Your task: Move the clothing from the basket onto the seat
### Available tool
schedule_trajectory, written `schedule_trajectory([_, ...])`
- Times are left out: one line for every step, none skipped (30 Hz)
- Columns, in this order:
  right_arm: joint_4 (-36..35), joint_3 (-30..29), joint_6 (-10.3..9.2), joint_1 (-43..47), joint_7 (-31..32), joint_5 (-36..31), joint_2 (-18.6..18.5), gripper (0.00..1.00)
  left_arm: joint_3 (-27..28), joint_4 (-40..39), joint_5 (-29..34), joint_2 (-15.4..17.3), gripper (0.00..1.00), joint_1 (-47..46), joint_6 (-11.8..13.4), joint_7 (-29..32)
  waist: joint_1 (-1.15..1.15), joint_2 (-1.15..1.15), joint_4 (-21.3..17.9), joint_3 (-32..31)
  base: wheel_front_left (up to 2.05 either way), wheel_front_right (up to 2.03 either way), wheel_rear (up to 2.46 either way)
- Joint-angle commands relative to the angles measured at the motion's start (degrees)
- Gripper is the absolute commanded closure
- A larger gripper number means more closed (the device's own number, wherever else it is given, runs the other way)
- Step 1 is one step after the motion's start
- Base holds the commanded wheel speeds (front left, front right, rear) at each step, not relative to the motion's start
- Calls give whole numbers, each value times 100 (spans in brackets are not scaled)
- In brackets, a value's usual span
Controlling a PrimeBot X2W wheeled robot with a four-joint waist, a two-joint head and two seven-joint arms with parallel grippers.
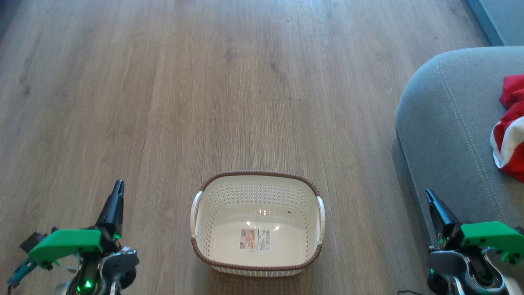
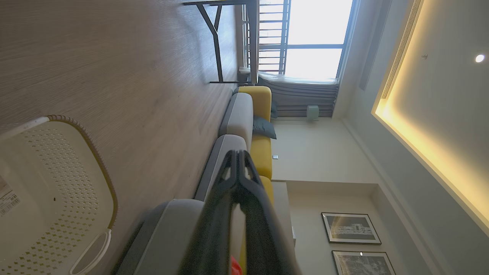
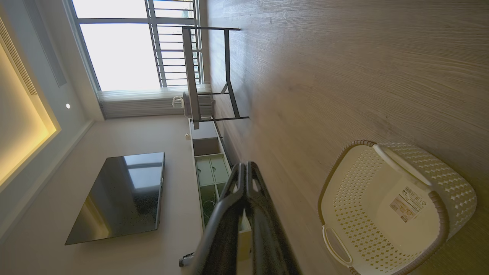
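**A:** Where is the clothing (image 1: pixel 511 135) right now?

**B:** On the seat (image 1: pixel 442 123), at the far right of the head view. It is a bunched red heap with a white panel, lying well in from the cushion's rounded edge.

**A:** And the basket (image 1: pixel 254 196)?

**B:** It stands upright on the floor (image 1: pixel 204 82), straight ahead of the robot and between the two arms. No garment is in it: the perforated walls and the label sticker (image 1: pixel 255 239) on the base show bare. Its long axis runs left to right across the head view, with one handle toward each arm.

**A:** What about the grippers?

**B:** The left gripper (image 1: pixel 118 188) is closed, its fingers pressed together with nothing between them, and it hangs to the left of the basket and apart from it. The right gripper (image 1: pixel 428 193) is closed too and also holds nothing. It sits over the near edge of the seat.

**A:** So which relation counts for the next move?

**B:** The clothing lies ahead and to the right of the right gripper, and that arm is much the nearer one. The left arm would have to cross over the basket to reach it. From how things lie, though, I judge the transfer done, with no pick left in the basket. Any further move would most likely be tidying the heap, and that falls to the right arm.
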Motion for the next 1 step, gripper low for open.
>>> schedule_trajectory([-186,97,40,-281,43,35,-39,100,206,-194,-30,26,100,-263,-39,19,0,0,0,0,0,0,0])
